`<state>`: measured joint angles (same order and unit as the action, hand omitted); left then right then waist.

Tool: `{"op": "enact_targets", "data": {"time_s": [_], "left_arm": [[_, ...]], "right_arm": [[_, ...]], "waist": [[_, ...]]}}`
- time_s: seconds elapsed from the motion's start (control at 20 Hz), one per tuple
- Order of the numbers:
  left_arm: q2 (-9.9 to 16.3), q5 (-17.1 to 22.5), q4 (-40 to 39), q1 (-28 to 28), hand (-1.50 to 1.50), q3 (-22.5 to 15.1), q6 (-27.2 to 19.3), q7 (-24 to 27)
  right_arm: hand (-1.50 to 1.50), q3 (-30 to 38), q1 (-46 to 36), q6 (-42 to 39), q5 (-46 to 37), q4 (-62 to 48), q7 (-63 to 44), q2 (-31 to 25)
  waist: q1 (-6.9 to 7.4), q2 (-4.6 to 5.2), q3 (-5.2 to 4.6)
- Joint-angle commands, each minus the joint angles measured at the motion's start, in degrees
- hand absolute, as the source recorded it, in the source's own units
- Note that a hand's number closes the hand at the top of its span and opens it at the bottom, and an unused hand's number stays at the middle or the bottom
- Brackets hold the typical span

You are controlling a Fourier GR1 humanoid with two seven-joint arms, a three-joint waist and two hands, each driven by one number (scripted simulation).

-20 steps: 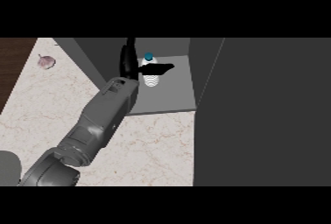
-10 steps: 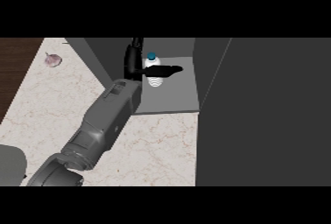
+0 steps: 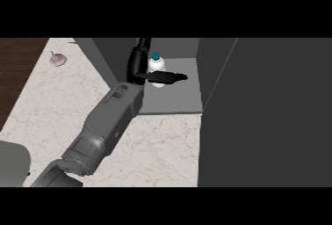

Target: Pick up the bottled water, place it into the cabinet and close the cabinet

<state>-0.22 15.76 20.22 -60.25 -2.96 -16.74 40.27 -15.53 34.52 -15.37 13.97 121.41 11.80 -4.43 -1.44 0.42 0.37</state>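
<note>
Black left robot hand (image 3: 144, 66) half-hides bottled water (image 3: 156, 64).

I see my left hand (image 3: 150, 75) reaching into the open cabinet (image 3: 170, 99), partly hiding the upright bottle (image 3: 156, 64) on its floor. A small pinkish object (image 3: 58, 59) lies on the tabletop (image 3: 159, 149), well apart.

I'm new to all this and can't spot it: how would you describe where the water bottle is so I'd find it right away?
Look at the dark grey cabinet standing open on the marble counter. On its shelf, towards the back, stands the bottled water, with the robot's left hand in front of it. It is the only pale thing in there, clear white with a teal cap.
</note>
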Motion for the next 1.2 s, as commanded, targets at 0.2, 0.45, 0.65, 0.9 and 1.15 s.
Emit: {"op": "enact_targets", "data": {"time_s": [0.2,0.45,0.65,0.9,1.15], "left_arm": [[1.8,5.9,9.6,10.7,-1.50,-1.2,5.2,-1.5],[1.1,9.0,21.5,16.2,-1.50,-5.3,5.2,-7.0],[1.1,10.1,30.2,23.9,-1.50,-9.4,4.6,-7.0],[0.6,9.4,46.0,35.1,-1.50,-16.7,1.1,-11.9],[4.7,9.1,68.1,45.6,-1.50,-22.5,-1.6,-21.1]], "right_arm": [[-1.50,0.8,0.6,0.6,-0.4,-0.6,1.0,0.1],[-1.50,-1.9,1.1,3.0,-1.8,1.2,-0.8,1.9],[-1.50,-1.8,1.4,1.8,-1.6,-0.1,0.1,1.1],[-1.50,-2.3,3.8,2.5,-1.5,3.0,-0.6,0.9],[-1.50,-1.4,1.3,2.2,-2.9,5.0,-2.9,-1.4]], "waist": [[4.27,-1.63,-0.36],[4.76,-1.78,-0.36],[5.21,-1.78,-0.33],[5.47,-2.08,-0.31],[5.01,-1.62,-0.30]]}}
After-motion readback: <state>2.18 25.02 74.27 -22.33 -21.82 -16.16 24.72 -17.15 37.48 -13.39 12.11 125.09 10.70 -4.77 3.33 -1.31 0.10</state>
